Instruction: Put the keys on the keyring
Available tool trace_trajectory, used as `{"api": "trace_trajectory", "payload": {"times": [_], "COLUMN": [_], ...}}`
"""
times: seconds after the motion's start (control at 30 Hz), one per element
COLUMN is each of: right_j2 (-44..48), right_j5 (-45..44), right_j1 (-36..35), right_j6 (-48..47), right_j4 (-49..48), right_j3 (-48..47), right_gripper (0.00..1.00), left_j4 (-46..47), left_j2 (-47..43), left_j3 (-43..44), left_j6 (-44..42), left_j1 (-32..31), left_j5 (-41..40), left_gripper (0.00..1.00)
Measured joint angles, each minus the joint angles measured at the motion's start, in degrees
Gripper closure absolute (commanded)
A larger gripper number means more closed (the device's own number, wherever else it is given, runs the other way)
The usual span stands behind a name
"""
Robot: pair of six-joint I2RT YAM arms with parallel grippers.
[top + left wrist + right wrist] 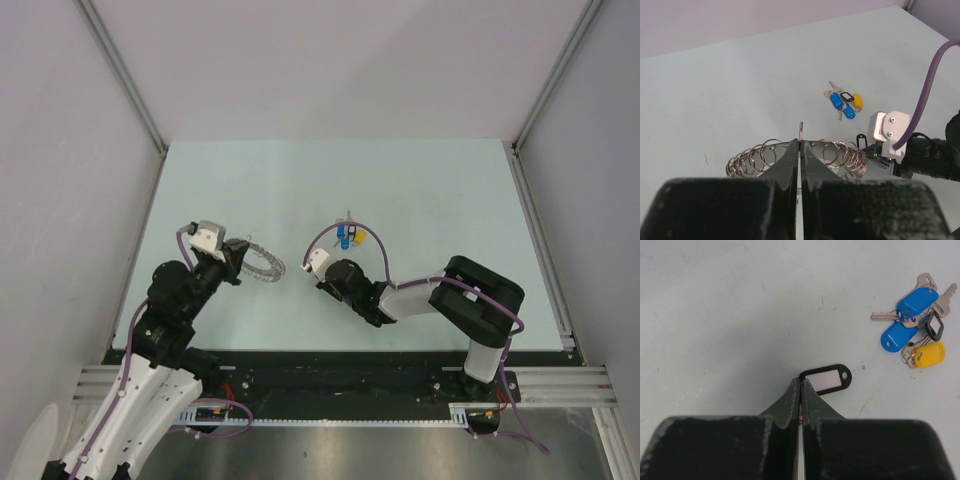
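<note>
keys (910, 320) lay in a small cluster on the table (440, 190), blue and yellow heads plus one black-rimmed; they sat past the right gripper (800, 385) and off to its right in the wrist view, well clear of the fingertips; a separate black-rimmed tag (826, 379) lay flat right at those fingertips, long axis running away from them toward the cluster, hole end farthest out; right fingers were together and looked clamped on the tag's near rim; keyring (840, 155), a loop of many small wire rings, was held up above the table in the left gripper (800, 145); left fingers were closed on one thin ring standing upright out of the loop; from above, the keyring sat between the two grippers, held in the left one; right arm was clearly nearer the keys, left arm well apart from them; my read: the next move hinges on carrying the tag leftward to that upright ring, hole facing it; a thin grip on a flat tag could slip or twist; surface was a pale mint sheet, matte, a few scuffs; plain grey-white panels (330, 60) on three sides, aluminium rails (120, 75) at the corners
</note>
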State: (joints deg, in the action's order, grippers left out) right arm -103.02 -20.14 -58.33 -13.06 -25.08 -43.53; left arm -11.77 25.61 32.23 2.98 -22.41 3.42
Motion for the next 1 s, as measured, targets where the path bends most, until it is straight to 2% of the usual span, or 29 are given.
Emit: {"api": "trace_trajectory", "payload": {"times": [0.27,0.57,0.73,1.0], "right_j2": [3.1,16.9,23.85,31.91], "right_j5": [3.28,17.49,28.24,42.95], "right_j1": [0.57,5.7,10.43,15.67], "right_j6": [1.64,4.42,5.7,7.56], "right_j4": [4.96,12.02,15.76,19.61], "right_j3": [0.02,0.07,0.07,0.07], "right_gripper": [1.0,1.0,1.0,1.0], "left_j4": [0.0,0.02,0.57,4.87], "left_j2": [-0.07,-0.15,0.76,6.73], "left_j3": [0.0,0.0,0.0,-1.07], "left_j6": [0.0,-0.09,-0.52,-0.7], "left_j1": [0.02,0.07,0.11,0.13], "left_j5": [0.02,2.03,6.54,18.86], "left_gripper": [0.98,0.97,0.93,0.96]}}
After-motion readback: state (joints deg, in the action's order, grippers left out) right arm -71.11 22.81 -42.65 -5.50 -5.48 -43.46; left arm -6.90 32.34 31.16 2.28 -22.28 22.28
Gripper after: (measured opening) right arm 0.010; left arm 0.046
